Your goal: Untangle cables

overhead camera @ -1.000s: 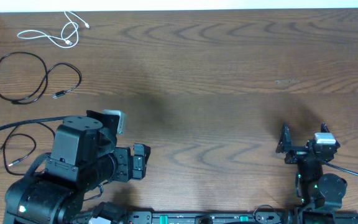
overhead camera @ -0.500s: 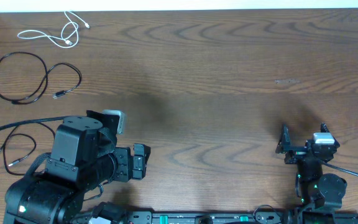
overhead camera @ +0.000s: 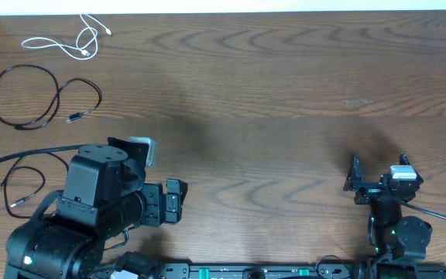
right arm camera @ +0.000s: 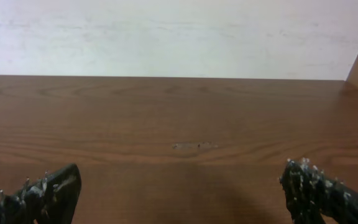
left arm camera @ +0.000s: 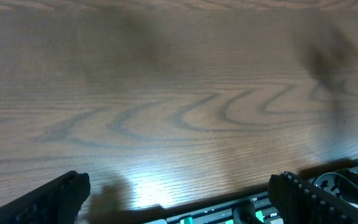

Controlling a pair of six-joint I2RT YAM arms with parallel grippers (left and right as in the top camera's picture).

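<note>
First, left gripper [overhead camera: 178, 201]: at the near edge of the table [overhead camera: 285, 93], on the left, pointing right across the wood; jaws spread wide with nothing between them.
Right gripper [overhead camera: 378, 167]: near edge, on the right, pointing toward the far side; jaws likewise wide apart and empty, both fingertips over bare wood.
Near black cable [overhead camera: 15, 204]: thin dark cord lying in a loose loop at the left edge, just beside the left arm [overhead camera: 91, 194], with a small plug end turned toward the near side. Part of it runs close to the thicker arm cable [overhead camera: 22, 155]; whether the two touch cannot be told.
Far black cable [overhead camera: 56, 94]: thin cord farther back on the left, laid flat as one large round loop and a smaller loop beside it, plug end at the smaller loop; apart from the other two cords.
White cable [overhead camera: 86, 53]: thin pale cord in the far left corner, in open, wandering curves with small plug ends; apart from the black loops.
Hard to make out: plug types, too small to tell.
Wall [right arm camera: 166, 31]: pale surface beyond the table's far edge, seen in the right wrist view.
</note>
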